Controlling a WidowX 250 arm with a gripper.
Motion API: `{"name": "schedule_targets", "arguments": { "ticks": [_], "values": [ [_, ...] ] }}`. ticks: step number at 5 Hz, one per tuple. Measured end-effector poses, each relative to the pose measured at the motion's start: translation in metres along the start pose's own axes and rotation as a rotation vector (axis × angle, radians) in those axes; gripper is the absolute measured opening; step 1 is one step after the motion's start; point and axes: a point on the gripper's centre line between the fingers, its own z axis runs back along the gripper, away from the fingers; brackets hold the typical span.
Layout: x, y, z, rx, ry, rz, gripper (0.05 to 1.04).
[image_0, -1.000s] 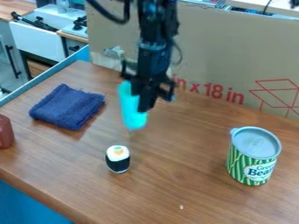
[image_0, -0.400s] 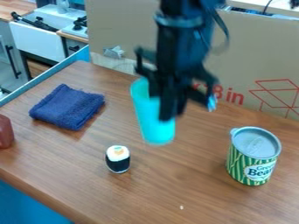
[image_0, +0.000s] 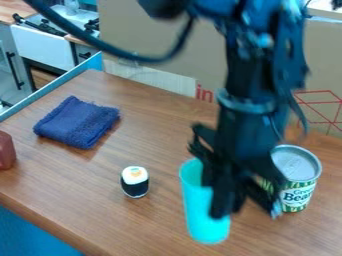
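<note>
The black gripper (image_0: 217, 192) hangs over the front right part of the table, shut on a turquoise cup (image_0: 200, 212) by its wall. The cup is nearly upright, leaning slightly, and one dark finger covers part of its right side. Left of the cup stands a sushi roll (image_0: 135, 182) with a white top and black band. Close behind the gripper's right side is a green striped can (image_0: 298, 195) with a grey lid, partly hidden by the arm.
A folded dark blue towel (image_0: 77, 122) lies at the left back, with a reddish-brown object (image_0: 6, 150) at the left edge. A large cardboard box (image_0: 160, 40) stands along the back of the wooden table (image_0: 87, 200).
The arm has come forward and to the right, carrying the turquoise cup from behind the sushi roll to its right, near the can. The other objects have stayed put.
</note>
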Motion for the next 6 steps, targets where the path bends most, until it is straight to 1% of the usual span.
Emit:
{"name": "schedule_targets", "arguments": {
  "ticks": [1,2,3,4,5,6],
  "values": [
    [0.014,-0.013,-0.02,-0.001,-0.01,-0.096,0.1],
    [0.024,-0.021,-0.037,0.01,-0.043,-0.134,0.1],
    [0.02,-0.026,-0.056,0.075,-0.026,-0.147,0.1],
    [0.016,-0.029,-0.061,0.111,-0.049,-0.154,0.1],
    [0.015,-0.029,-0.062,0.121,-0.046,-0.144,0.124],
    [0.009,-0.029,-0.056,0.103,-0.039,-0.131,0.325]
  ]
}}
